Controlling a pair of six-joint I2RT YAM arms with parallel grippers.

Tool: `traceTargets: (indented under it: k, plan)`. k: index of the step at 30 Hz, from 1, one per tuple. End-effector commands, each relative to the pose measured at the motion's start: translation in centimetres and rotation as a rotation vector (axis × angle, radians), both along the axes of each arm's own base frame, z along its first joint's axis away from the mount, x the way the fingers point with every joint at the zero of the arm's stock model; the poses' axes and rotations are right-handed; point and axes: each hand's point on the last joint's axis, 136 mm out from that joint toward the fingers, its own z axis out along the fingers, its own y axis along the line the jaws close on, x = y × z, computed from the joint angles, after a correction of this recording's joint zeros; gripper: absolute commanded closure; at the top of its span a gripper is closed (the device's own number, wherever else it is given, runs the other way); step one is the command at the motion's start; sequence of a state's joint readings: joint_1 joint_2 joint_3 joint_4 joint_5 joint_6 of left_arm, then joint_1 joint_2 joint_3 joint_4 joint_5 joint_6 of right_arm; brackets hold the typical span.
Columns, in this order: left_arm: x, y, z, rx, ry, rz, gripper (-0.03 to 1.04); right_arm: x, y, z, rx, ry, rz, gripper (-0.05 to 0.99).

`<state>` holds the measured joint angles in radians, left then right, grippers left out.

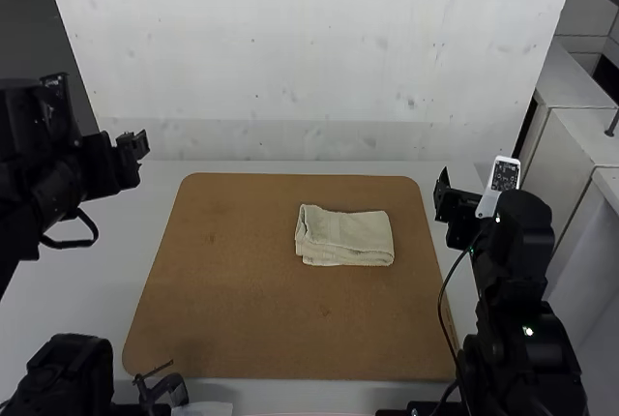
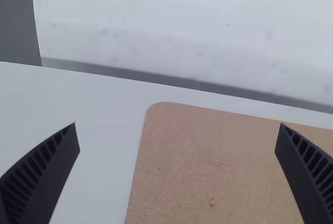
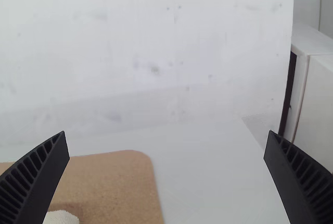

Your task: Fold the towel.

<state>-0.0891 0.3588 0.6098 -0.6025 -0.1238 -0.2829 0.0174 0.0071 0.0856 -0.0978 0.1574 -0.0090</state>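
Note:
The cream towel (image 1: pixel 344 236) lies folded into a small, slightly uneven rectangle on the right half of the brown board; a bit of the towel (image 3: pixel 62 217) shows in the right wrist view. My left gripper (image 1: pixel 135 143) is held left of the board, well apart from the towel. In its wrist view the left gripper (image 2: pixel 178 139) has its fingers wide apart, nothing between them. Just right of the board, my right gripper (image 1: pixel 444 193) is beside the towel without touching it. Seen from its wrist, the right gripper (image 3: pixel 166 143) is also open and holds nothing.
The brown board (image 1: pixel 242 290) lies flat on the white table (image 1: pixel 160 205). A pale upright panel (image 1: pixel 309 68) stands along the table's far side. White cabinets (image 1: pixel 571 145) are at the right. A small dark clamp-like object (image 1: pixel 162 389) sits at the board's near left edge.

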Motion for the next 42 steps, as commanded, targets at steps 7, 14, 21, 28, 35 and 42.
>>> traceTargets:
  k: [7,14,21,28,35,42]
  plan:
    - [-3.3,2.8,2.9,-0.026,-0.152,0.137,0.05,-0.1,-0.3,1.0,-0.008,-0.037,-0.016,-0.03]
    - [-3.6,2.9,2.1,-0.021,-0.159,0.145,0.05,-0.1,-0.2,1.0,-0.009,-0.036,-0.008,-0.03]
    - [-2.1,2.2,0.0,0.107,-0.237,0.073,0.05,0.1,0.4,1.1,-0.006,-0.053,0.026,-0.03]
    - [0.3,1.3,-2.1,0.108,-0.315,0.02,0.04,0.5,0.6,1.9,-0.006,-0.118,0.039,-0.03]
    - [1.6,1.2,-5.0,0.238,-0.316,-0.01,0.04,0.6,0.9,1.7,-0.003,-0.113,0.058,-0.03]
    - [1.8,1.3,-6.6,0.268,-0.279,-0.016,0.04,0.7,0.9,1.1,0.002,-0.089,0.062,-0.03]
